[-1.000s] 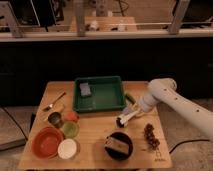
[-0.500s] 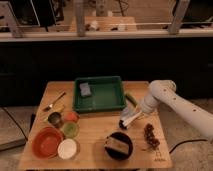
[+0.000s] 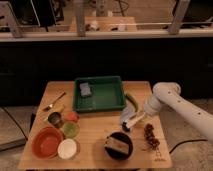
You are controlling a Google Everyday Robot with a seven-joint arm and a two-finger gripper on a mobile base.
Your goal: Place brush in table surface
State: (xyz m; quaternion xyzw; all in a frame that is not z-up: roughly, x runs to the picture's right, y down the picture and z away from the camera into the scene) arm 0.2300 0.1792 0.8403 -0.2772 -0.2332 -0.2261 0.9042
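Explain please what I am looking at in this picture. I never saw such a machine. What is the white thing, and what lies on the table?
The white thing is a robot arm. Its end effector hangs low over the wooden table surface, right of the green tray, seemingly with the brush at its tip. One camera looks down from in front. On the table also lie a black bowl, an orange bowl, a white bowl, small cups and a metal spoon.
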